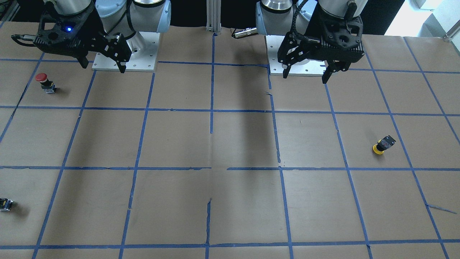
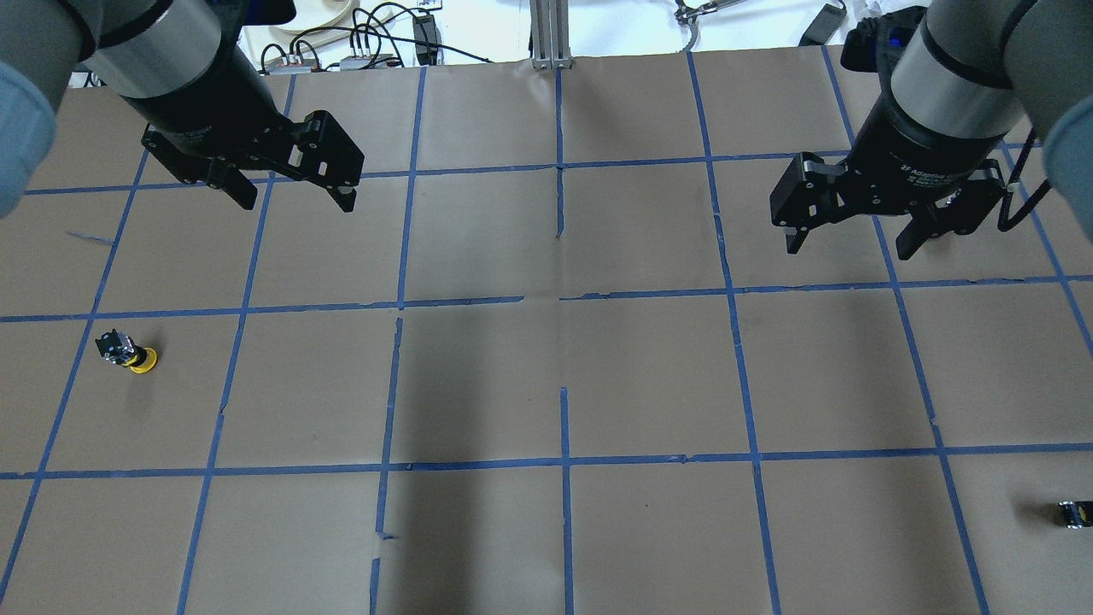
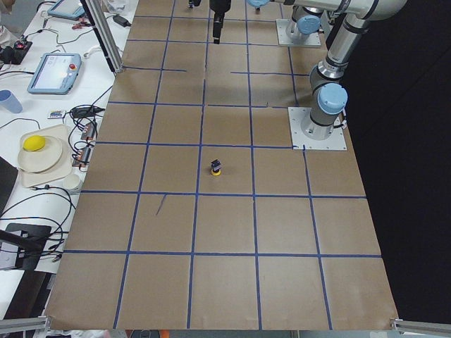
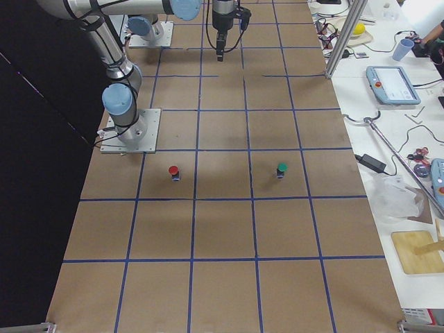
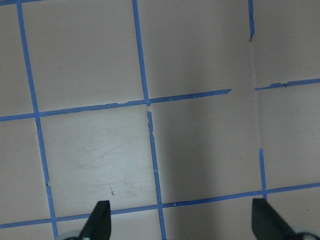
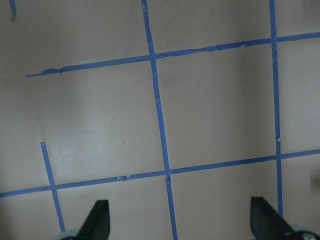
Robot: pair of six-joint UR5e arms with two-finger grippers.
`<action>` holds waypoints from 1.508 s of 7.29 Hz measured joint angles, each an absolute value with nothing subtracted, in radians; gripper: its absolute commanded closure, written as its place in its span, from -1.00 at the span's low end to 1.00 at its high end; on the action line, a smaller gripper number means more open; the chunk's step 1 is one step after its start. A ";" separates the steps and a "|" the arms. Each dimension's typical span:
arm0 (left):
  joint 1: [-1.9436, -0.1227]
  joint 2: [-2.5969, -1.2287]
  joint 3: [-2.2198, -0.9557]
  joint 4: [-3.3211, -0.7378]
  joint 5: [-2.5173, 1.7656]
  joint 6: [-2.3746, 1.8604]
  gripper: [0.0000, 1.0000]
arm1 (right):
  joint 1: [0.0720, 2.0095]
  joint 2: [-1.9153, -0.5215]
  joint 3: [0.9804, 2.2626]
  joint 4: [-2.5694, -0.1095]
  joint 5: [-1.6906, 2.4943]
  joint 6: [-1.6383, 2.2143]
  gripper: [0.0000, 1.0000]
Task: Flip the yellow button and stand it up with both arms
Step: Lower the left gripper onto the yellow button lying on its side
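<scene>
The yellow button [image 1: 382, 145] rests with its yellow cap on the paper and its black-and-grey body up. It sits on the robot's left side of the table, also in the overhead view [image 2: 128, 352] and the exterior left view [image 3: 216, 167]. My left gripper [image 2: 297, 202] hangs open and empty, high over the table, about as far out as the button and toward the middle; it also shows in the front-facing view [image 1: 305, 78] and its wrist view [image 5: 181, 222]. My right gripper [image 2: 847, 249] is open and empty over the other half [image 1: 103, 67] [image 6: 181, 222]. Neither wrist view shows the button.
A red-capped button [image 1: 45, 82] stands near the right arm's base plate [image 1: 143, 50], also in the exterior right view [image 4: 173, 171]. A green-capped button stands well in from the table's right edge [image 2: 1072, 512]. Brown paper with a blue tape grid [image 2: 564, 299] covers the table.
</scene>
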State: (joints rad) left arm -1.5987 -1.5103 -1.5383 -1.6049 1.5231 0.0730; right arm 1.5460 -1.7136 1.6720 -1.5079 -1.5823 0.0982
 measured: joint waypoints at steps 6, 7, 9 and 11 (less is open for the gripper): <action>-1.427 -1.522 -1.616 -1.626 1.608 0.440 -1.00 | 1.546 -1.713 1.672 -1.508 -1.580 0.100 -0.99; -1.326 -1.524 -1.656 -1.614 1.607 0.595 -0.99 | 1.546 -1.713 1.672 -1.508 -1.580 0.101 -0.99; -1.135 -1.534 -1.722 -1.540 1.602 0.923 -0.99 | 1.546 -1.713 1.672 -1.508 -1.580 0.100 -0.99; -0.997 -1.605 -1.765 -1.362 1.598 1.264 -0.99 | 1.546 -1.713 1.672 -1.509 -1.580 0.100 -0.99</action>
State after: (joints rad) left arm -0.9969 -1.6047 -1.7650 -1.3620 1.5984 1.2639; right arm 1.5462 -1.7134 1.6720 -1.5089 -1.5800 0.0998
